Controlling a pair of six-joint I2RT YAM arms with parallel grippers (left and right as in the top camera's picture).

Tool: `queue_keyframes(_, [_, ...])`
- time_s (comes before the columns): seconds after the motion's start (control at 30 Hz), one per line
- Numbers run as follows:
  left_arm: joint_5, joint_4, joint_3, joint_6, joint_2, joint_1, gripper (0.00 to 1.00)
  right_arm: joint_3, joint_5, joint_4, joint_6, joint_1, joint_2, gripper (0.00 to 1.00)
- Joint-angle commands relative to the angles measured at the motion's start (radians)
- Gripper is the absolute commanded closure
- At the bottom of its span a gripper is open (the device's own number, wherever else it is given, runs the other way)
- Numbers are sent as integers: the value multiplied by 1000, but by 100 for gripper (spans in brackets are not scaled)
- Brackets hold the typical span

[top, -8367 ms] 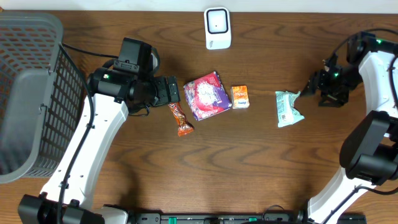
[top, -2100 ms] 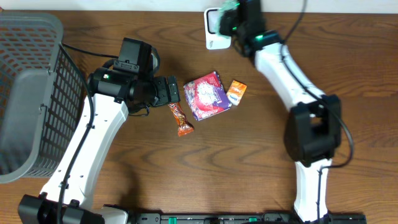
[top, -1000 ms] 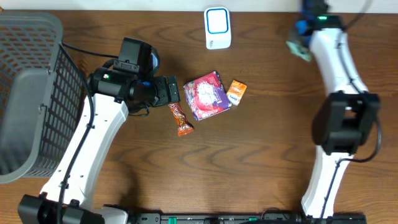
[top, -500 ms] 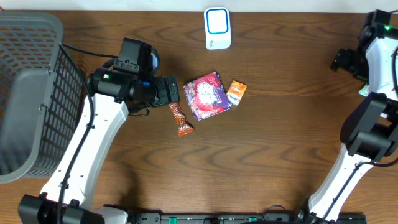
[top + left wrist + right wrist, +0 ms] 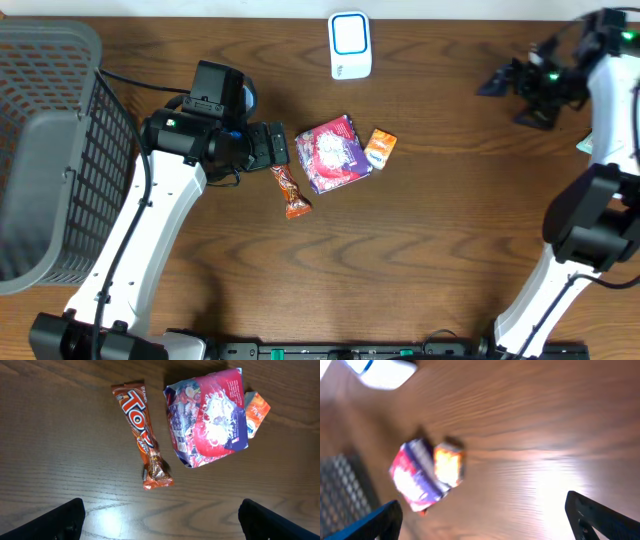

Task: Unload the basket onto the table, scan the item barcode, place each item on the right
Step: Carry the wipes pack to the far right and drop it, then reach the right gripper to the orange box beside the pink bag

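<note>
The white barcode scanner (image 5: 350, 45) stands at the back middle of the table. A pink and purple packet (image 5: 332, 153), a small orange pack (image 5: 380, 148) and an orange candy bar (image 5: 290, 192) lie in the middle. My left gripper (image 5: 275, 146) hovers open just left of them. In its wrist view the candy bar (image 5: 142, 435), the packet (image 5: 210, 422) and the orange pack (image 5: 256, 410) lie ahead of the empty left gripper (image 5: 160, 527). My right gripper (image 5: 508, 100) points left at the back right, open and empty. A teal packet (image 5: 584, 143) lies by the right edge.
A grey mesh basket (image 5: 50, 150) fills the left side, with a black cable (image 5: 130, 78) running beside it. The blurred right wrist view shows the scanner (image 5: 382, 370), the purple packet (image 5: 412, 480) and the orange pack (image 5: 449, 465) far ahead of the right gripper (image 5: 485, 520).
My right gripper has opened and let go of the teal packet, which now lies at the right edge. That arm swung right, then turned its jaws leftward. The left arm has not moved.
</note>
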Motion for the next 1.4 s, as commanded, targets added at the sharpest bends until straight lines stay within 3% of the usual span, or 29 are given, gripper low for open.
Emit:
queue_keyframes(0.0, [-11,-3,3,10,-11,5,2,-43,-71,3,-67,127,-10,1])
queue_keyframes(0.1, [-11,-3,3,10,-11,5,2,-85,-8,44,-31,210,-10,1])
queue_keyframes(0.3, [-11,-3,3,10,-11,5,2,-229,138,209,229,370,-10,1])
queue_keyframes(0.53, [-11,-3,3,10,-11,5,2,-320,145,340,328,467,-10,1])
queue_keyframes(0.67, [-11,-3,3,10,-11,5,2,-327,244,332,369,491,-10,1])
queue_keyframes(0.77, [-11,-3,3,10,-11,5,2,-365,335,336,437,494,-10,20])
queue_keyframes(1.0, [-11,-3,3,10,-11,5,2,-459,285,404,393,469,-10,21])
queue_keyframes(1.1, [-11,-3,3,10,-11,5,2,-459,203,430,354,446,-10,26])
queue_keyframes(1.2, [-11,-3,3,10,-11,5,2,-460,166,441,341,420,-10,38])
queue_keyframes(1.37, [-11,-3,3,10,-11,5,2,-466,167,454,325,416,-10,43])
